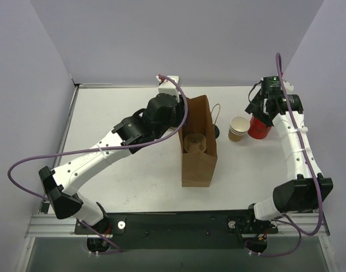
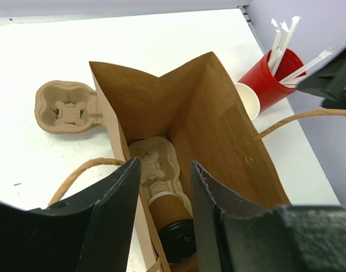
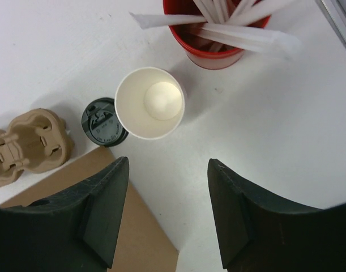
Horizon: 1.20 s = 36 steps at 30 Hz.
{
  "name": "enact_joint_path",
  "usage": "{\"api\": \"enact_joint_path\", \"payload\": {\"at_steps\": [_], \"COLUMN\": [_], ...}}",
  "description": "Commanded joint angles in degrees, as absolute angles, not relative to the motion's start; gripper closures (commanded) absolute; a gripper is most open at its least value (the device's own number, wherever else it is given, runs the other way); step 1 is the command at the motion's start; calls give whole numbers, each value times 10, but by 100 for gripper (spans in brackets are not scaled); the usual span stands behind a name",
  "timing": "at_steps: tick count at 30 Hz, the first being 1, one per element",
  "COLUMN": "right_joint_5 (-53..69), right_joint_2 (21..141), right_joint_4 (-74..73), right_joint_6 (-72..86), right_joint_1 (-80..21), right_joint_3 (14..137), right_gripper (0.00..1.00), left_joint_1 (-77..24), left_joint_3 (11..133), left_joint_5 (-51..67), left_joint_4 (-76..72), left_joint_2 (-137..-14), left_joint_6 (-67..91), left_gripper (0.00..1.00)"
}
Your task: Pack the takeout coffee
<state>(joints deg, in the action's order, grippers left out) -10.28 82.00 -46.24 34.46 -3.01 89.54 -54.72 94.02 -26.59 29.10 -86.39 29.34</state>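
The takeout coffee, a brown cup with a black lid, sits in a pulp carrier at the bottom of the open brown paper bag. It does not show in the top view, where the bag stands mid-table. My left gripper is open and empty over the bag's mouth, with the coffee below and between its fingers. It is at the bag's left rim in the top view. My right gripper is open and empty above bare table near the cups.
A second pulp carrier lies on the table beside the bag. A stack of tan paper cups, a loose black lid and a red cup with white sticks stand right of the bag. Purple walls close in three sides.
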Motion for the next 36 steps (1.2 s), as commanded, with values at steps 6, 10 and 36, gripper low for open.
{"api": "enact_joint_path", "payload": {"at_steps": [6,10,36], "right_joint_5": [-169,-210,-266], "right_joint_2": [935,974,1091], "right_joint_4": [-368,-345,-352], "right_joint_6": [310,280,200], "right_joint_1": [-21,-19,-33], "right_joint_3": [966,987,1045], "right_gripper": [48,49,65], "left_joint_1": [-524,-522,-494], "left_joint_3": [967,947,918], "left_joint_5": [-184,-171,-160], "left_joint_4": [242,227,228], "left_joint_2": [-811,-789,-743], "left_joint_6": [260,258,245], "left_gripper": [51,51,51]}}
